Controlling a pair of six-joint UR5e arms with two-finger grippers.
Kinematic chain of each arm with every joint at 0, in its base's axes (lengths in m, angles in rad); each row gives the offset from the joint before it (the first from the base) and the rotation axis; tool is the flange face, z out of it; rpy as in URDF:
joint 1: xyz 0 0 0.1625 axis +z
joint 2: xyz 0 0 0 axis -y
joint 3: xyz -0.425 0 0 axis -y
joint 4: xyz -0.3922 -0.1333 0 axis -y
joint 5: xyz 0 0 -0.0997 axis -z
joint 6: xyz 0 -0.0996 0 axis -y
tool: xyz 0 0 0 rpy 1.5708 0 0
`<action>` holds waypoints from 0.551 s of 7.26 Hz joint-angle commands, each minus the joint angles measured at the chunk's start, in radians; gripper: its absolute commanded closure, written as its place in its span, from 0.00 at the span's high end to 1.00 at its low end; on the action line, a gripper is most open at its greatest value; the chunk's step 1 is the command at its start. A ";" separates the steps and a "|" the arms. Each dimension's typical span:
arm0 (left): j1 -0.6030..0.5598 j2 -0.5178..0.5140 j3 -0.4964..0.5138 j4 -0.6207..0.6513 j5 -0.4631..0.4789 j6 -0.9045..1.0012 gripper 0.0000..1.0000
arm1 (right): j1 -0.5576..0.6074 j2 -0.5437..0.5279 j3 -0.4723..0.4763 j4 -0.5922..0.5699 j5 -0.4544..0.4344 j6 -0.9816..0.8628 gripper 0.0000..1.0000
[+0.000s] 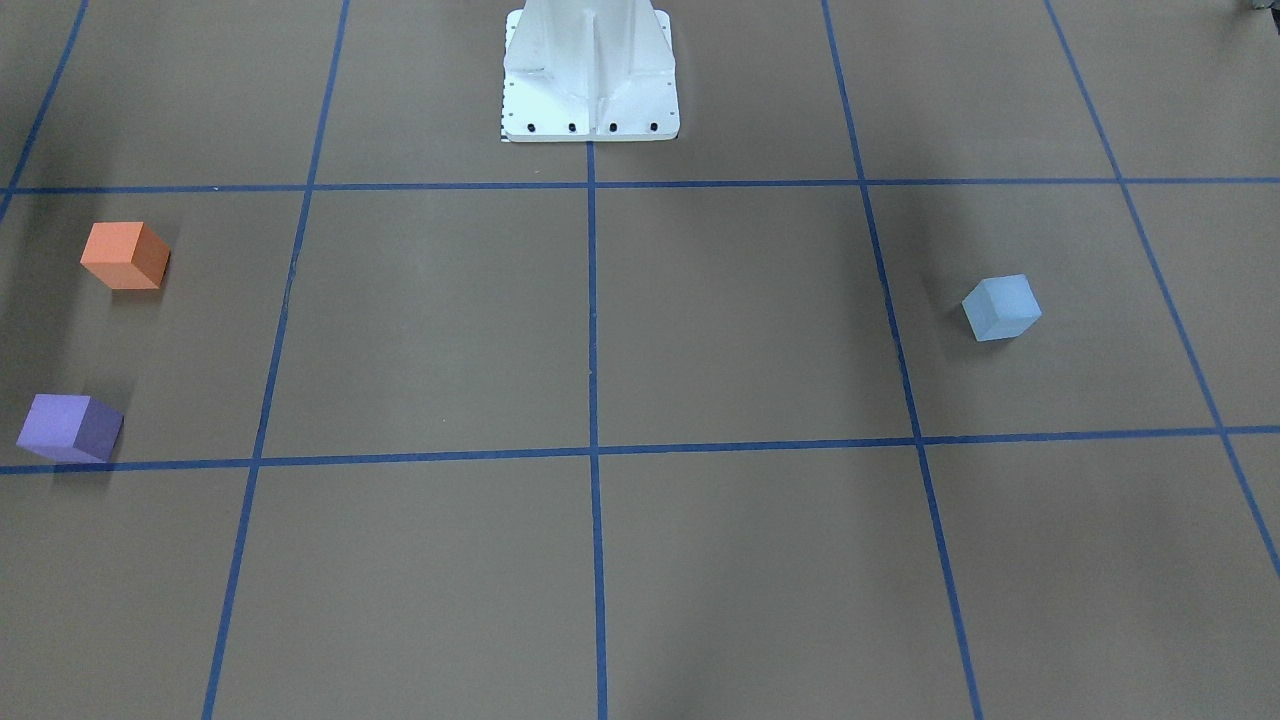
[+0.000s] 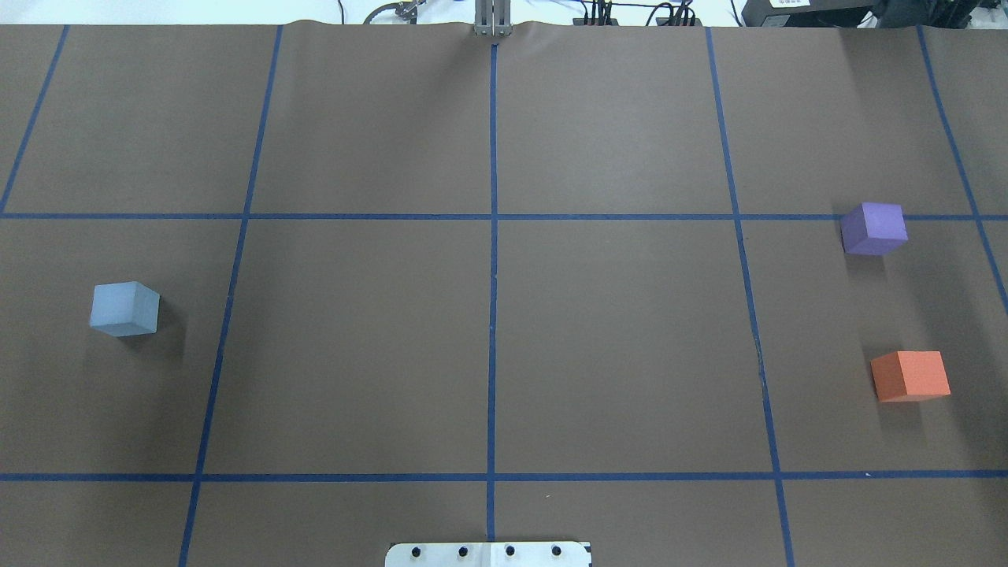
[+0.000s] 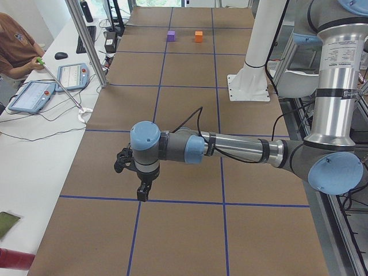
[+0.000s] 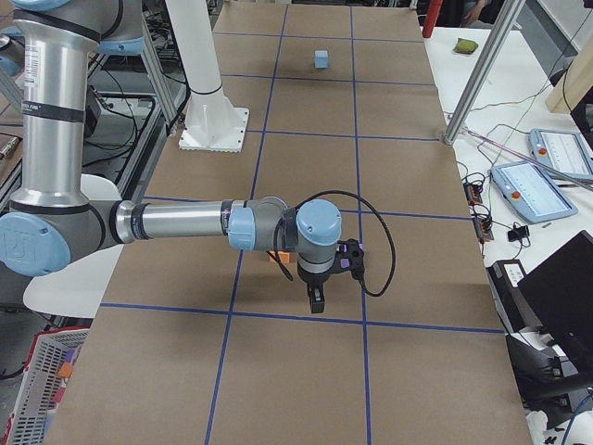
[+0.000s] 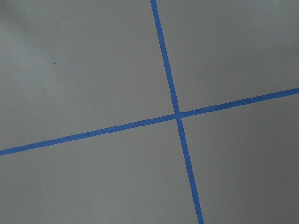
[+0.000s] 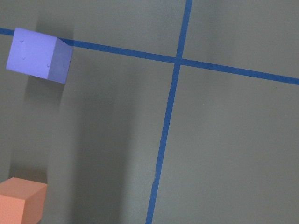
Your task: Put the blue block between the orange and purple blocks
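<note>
Brown paper table point(image 2: 614, 339), blue tape grid. You see left gripper point(image 3: 142, 194) and right gripper point(image 4: 317, 303) in side views only: jaw state, cannot tell. Blue block point(image 2: 124, 309) on robot's left, well apart from purple block point(image 2: 872, 228) and orange block point(image 2: 910, 376).

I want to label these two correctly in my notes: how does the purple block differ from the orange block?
The purple block lies farther from the robot's base; the orange block lies nearer. The purple block overlaps a blue tape line; the orange block sits inside a cell, clear of the lines. Both are cubes of similar size, on the robot's right side, not touching.
</note>
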 commanded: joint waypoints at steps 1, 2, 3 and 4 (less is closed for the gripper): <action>0.000 0.000 -0.002 -0.002 0.000 0.002 1.00 | 0.000 0.002 0.004 0.000 0.003 0.002 1.00; 0.000 -0.001 -0.009 -0.002 0.002 0.000 1.00 | 0.000 0.002 0.006 0.000 0.003 0.002 1.00; 0.002 -0.003 -0.014 -0.005 -0.003 -0.001 1.00 | 0.000 0.002 0.009 0.000 0.005 0.002 1.00; 0.021 -0.011 -0.040 -0.009 -0.009 0.002 1.00 | 0.000 0.006 0.009 0.000 0.005 0.002 1.00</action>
